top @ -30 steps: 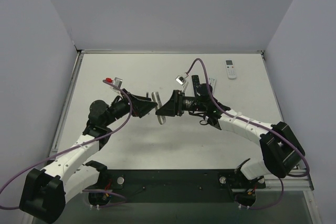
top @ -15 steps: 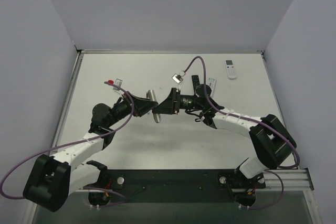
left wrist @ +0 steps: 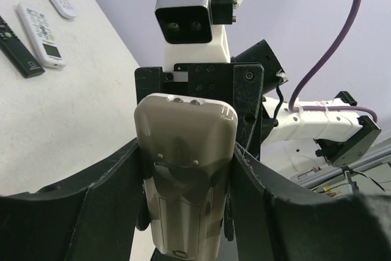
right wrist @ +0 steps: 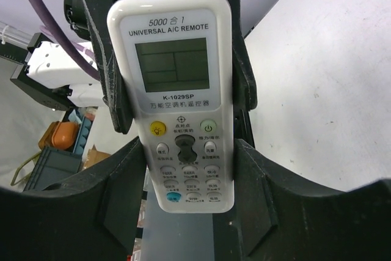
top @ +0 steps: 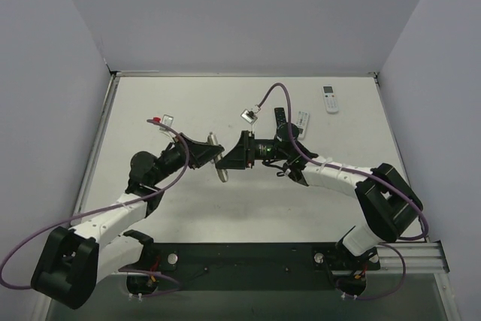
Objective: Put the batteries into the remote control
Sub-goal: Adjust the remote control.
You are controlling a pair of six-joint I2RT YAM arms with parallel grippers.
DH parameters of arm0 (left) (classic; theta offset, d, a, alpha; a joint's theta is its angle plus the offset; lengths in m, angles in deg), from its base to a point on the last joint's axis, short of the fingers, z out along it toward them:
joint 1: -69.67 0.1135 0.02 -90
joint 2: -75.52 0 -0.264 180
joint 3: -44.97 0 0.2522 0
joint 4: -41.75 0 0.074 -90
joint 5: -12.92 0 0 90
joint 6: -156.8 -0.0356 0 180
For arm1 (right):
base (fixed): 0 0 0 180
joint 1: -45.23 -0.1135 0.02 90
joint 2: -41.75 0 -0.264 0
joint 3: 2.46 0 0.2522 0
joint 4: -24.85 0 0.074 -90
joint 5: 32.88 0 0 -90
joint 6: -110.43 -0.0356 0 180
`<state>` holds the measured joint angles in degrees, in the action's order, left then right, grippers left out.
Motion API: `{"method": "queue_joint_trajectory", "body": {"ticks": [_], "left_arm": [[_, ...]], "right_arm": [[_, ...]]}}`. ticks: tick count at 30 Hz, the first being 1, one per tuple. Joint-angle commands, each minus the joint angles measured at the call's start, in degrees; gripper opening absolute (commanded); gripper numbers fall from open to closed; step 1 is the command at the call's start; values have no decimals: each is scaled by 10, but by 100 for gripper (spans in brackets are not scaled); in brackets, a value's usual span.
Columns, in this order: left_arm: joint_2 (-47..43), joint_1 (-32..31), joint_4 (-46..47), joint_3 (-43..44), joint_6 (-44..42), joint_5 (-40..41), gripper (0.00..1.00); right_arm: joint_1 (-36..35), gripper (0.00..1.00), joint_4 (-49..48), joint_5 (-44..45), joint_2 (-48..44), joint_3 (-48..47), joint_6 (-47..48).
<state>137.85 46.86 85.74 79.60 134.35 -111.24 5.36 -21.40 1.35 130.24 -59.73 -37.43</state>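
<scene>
Remote [right wrist: 177, 90] sits centre frame, long axis top-to-bottom, face toward my right gripper [right wrist: 190, 145], back toward my left gripper [left wrist: 186, 146]; both half-closed jaws pinch its long edges.

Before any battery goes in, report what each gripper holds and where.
Both clamp the remote control by its long side edges: right gripper at the button end, left gripper nearer the screen.

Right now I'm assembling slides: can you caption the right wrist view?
White oblong universal A/C remote control, screen facing camera, gripped by both the left gripper and right gripper.
</scene>
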Motion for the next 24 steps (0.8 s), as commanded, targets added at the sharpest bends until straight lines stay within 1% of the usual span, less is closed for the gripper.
{"method": "queue_joint_trajectory", "body": {"ticks": [1, 2, 3, 4, 5, 6, 7, 9, 10, 12, 13, 15, 16, 17, 19, 24], "left_arm": [[-72, -7, -188, 48, -75, 53, 0], [-85, -10, -241, 58, -90, 76, 0], [-109, -18, -324, 66, -120, 127, 0], [-120, -21, -358, 80, -130, 151, 0], [-131, -27, -388, 86, -137, 174, 0], [-148, -34, -433, 91, -145, 219, 0], [-156, -36, -453, 95, -147, 235, 0], [-169, -41, -498, 110, -149, 262, 0], [-171, -43, -510, 114, -149, 281, 0], [-171, -46, -532, 121, -139, 297, 0], [-171, -49, -538, 122, -134, 310, 0], [-167, -51, -553, 124, -117, 320, 0], [-165, -52, -556, 124, -113, 325, 0], [-164, -56, -559, 124, -105, 331, 0], [-163, -57, -563, 122, -98, 334, 0], [-169, -61, -554, 113, -77, 337, 0]], "right_arm": [[-2, 47, 62, 17, -37, -13, 95], [-2, 48, 90, 28, -46, -14, 114], [-3, 49, 151, 54, -66, -14, 138], [-5, 51, 184, 70, -78, -15, 184], [-9, 53, 217, 94, -89, -18, 210], [-13, 55, 281, 140, -111, -21, 231], [-22, 58, 306, 165, -119, -24, 270], [-34, 63, 344, 202, -146, -23, 297], [-53, 65, 350, 238, -154, -20, 312], [-70, 65, 363, 267, -173, -16, 347], [-80, 65, 365, 300, -178, -15, 358], [-113, 65, 377, 340, -190, -15, 390], [-122, 65, 379, 382, -193, -15, 399], [-144, 65, 378, 401, -193, -15, 408], [-162, 64, 371, 433, -191, -15, 424], [-201, 58, 360, 518, -163, -24, 430]]}}
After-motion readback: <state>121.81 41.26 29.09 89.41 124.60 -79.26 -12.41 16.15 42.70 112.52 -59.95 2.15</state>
